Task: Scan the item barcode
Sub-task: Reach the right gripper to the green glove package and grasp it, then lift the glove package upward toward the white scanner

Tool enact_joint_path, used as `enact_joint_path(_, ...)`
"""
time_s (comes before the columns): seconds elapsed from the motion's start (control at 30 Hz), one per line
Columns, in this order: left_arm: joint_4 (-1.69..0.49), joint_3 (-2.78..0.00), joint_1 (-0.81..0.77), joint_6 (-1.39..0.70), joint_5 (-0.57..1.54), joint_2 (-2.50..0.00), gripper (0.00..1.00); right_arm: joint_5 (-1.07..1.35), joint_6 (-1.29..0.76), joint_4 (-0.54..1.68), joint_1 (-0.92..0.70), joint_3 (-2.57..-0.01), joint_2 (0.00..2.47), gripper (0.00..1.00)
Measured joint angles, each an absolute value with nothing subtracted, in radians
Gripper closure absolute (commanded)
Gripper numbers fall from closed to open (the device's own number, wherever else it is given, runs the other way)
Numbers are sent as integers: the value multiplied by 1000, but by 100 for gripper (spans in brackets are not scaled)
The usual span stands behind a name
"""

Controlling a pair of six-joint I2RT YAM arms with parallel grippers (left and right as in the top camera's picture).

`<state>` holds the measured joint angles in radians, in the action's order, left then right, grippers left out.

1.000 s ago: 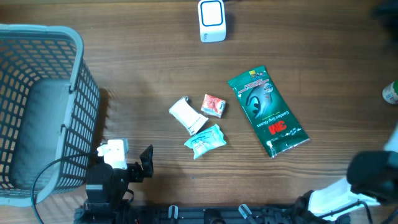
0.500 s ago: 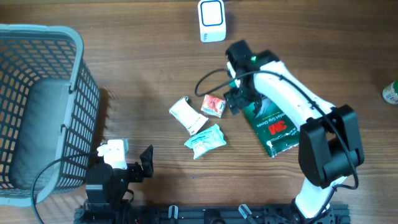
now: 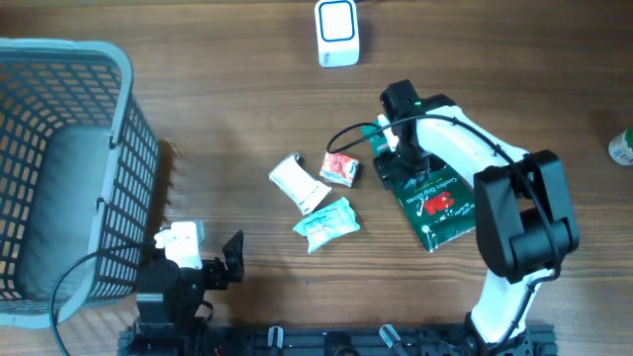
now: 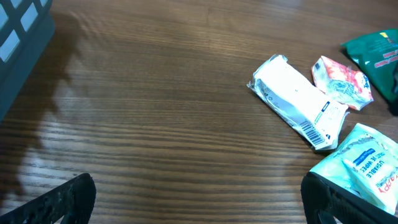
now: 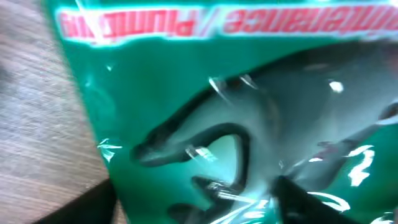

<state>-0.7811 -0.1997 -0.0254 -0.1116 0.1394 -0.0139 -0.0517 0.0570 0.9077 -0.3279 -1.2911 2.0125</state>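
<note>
1. The green 3M glove pack (image 3: 442, 203) (image 5: 249, 93) is laid flat on the wooden table (image 3: 227, 99). It is found nearer the robot than the white scanner box (image 3: 337, 33) and off to that box's right, with its long side slanted.
2. The end of the pack closest to the scanner box is covered by the right gripper (image 3: 394, 156) (image 5: 199, 202). The right wrist view is filled with the green film, which is blurred at that range.
3. The right gripper's two dark fingers (image 5: 297, 200) are seen apart at the lower corners of that view, with the pack's film between them. Whether the film is pinched cannot be told.
4. A small red-and-white packet (image 3: 339, 168) (image 4: 342, 81) is placed almost straight toward the robot from the scanner box, just beside the pack's left edge.
5. A white packet with a printed barcode (image 3: 299, 183) (image 4: 297, 102) is laid a little left of the scanner box's line. A teal wipes packet (image 3: 326, 223) (image 4: 367, 165) is laid nearer the robot than both small packets.
6. The left gripper (image 3: 206, 252) (image 4: 202, 202) is held low over the near edge of the table, well left of the scanner box. Its jaws are spread wide and nothing is held between them.
7. A grey mesh basket (image 3: 119, 119) is stood far to the scanner box's left. A bottle (image 3: 622, 147) is seen far to its right, cut off by the frame edge.
</note>
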Motion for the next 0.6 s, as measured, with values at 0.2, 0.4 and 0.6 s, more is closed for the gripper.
enact_joint_path(0.2,-781,-200,-25,-112,139,-14,0,34,19,1005,-293,-1328,2033,95)
enact_joint_path(0.4,-781,-200,-25,-112,139,-14,0,427,-3,1448,-311,-1475,2127,96)
enact_joint_path(0.6,-781,-200,-25,-112,139,-14,0,685,161,1607,-313,-1677,2098,96)
